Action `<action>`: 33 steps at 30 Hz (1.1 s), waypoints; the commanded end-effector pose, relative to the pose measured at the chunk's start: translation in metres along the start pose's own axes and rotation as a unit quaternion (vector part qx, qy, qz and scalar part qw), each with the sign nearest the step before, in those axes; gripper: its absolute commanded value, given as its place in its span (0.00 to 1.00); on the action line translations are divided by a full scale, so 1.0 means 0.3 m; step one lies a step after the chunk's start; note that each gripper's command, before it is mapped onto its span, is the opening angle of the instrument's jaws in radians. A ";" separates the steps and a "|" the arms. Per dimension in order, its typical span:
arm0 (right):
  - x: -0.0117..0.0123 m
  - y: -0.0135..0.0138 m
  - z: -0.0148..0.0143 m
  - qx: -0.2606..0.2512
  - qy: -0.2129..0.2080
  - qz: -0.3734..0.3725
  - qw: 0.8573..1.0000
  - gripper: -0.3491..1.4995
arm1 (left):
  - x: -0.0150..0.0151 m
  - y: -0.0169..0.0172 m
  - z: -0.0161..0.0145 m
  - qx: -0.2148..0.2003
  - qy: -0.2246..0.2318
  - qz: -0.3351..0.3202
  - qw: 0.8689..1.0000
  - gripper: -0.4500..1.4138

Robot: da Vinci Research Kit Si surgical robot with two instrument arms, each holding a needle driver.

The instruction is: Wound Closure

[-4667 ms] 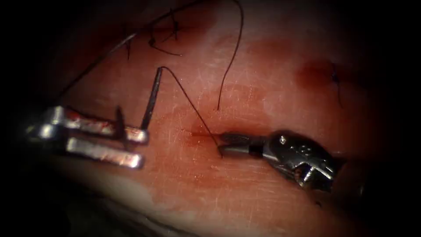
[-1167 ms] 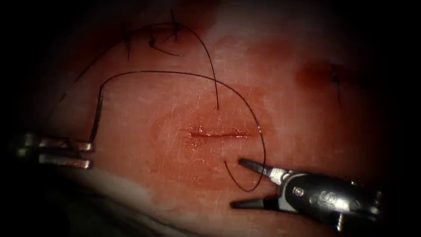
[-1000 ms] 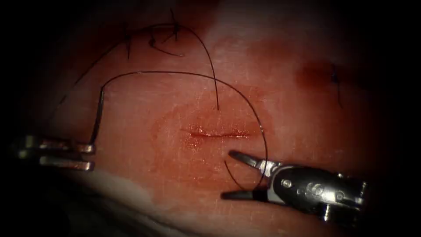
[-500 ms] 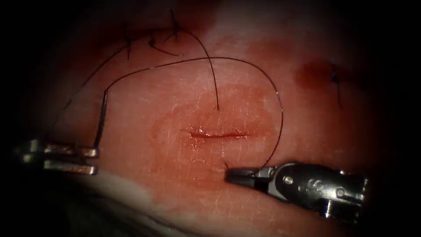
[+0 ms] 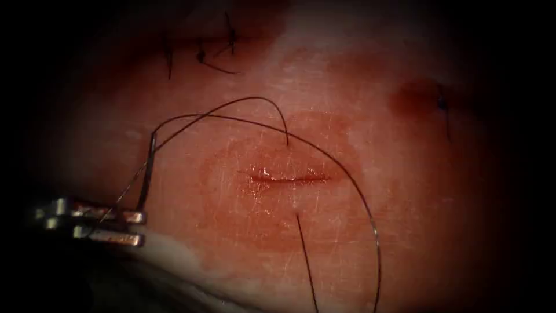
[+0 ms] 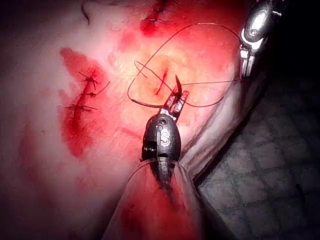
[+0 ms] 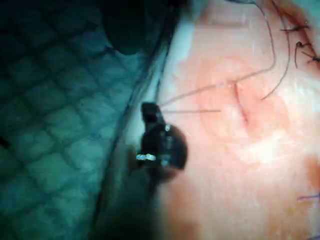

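Note:
The cut (image 5: 286, 177) lies across the tissue (image 5: 370, 87), ringed with red fluid. Left of it, my left tool (image 5: 138, 226) is shut on the curved needle (image 5: 147, 174), gripping near the end away from the thread. The needle stands free above the tissue, as the left wrist view shows of the needle (image 6: 177, 85) and left tool (image 6: 175, 102). Thread (image 5: 347, 174) arcs from the needle's top over the cut. It enters above the cut and comes out below as a strand (image 5: 306, 261). My right tool (image 7: 149, 111) is shut on taut thread (image 7: 195, 111).
Finished stitches with cut ends (image 5: 200, 55) sit beyond the cut, and another stitch (image 5: 443, 107) lies to the right. The tissue's pale front edge (image 5: 174, 255) runs close under the left tool. A patterned mat (image 7: 55, 125) lies beside the tissue.
The right tool shut on the thread below the cut and drew down out of the endoscope picture, pulling thread with it. The left tool and needle shifted slightly right.

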State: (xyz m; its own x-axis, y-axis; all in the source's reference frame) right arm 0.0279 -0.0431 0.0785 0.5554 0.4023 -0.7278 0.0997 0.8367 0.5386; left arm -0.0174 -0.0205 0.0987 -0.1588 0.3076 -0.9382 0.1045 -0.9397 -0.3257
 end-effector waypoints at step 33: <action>-0.0052 0.0247 -0.0048 -0.196 0.044 -0.026 0.979 0.62 | -0.004 -0.001 -0.002 -0.005 0.003 -0.001 1.000 0.00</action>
State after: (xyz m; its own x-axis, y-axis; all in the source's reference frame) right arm 0.0259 -0.0365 0.0826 0.4847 0.3750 -0.7902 -0.2194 0.9267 0.3051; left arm -0.0161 -0.0199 0.0989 -0.1546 0.3067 -0.9392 0.1124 -0.9390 -0.3251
